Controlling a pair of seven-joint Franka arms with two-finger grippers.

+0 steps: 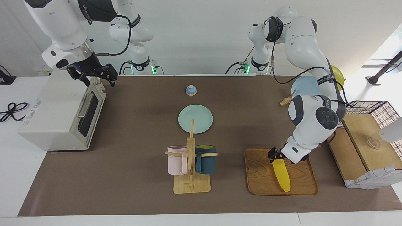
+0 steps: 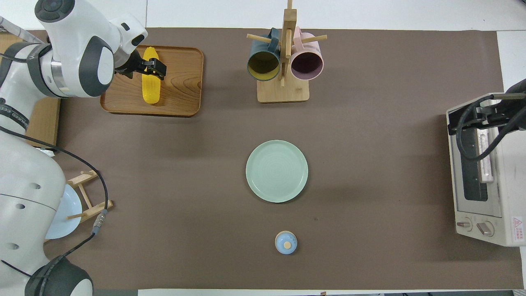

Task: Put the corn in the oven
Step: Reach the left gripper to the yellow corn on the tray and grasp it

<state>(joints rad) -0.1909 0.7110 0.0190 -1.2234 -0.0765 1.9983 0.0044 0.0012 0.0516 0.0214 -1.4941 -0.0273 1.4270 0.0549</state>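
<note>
Overhead view: left tool [image 2: 153, 68] straddling corn [image 2: 150, 82] on tray [image 2: 181, 78], closure unclear; stiff, light, rounded, slip-prone; best gripped mid-cob. Right tool [image 1: 94, 77] over closed oven [image 1: 59, 113], state unclear.

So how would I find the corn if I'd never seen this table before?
Look toward the left arm's end of the brown table for the flat wooden tray. The corn lies on it, with the left gripper over its middle. It is the only long, bright yellow, tapered thing there; the nearby mugs and green plate are round.
</note>
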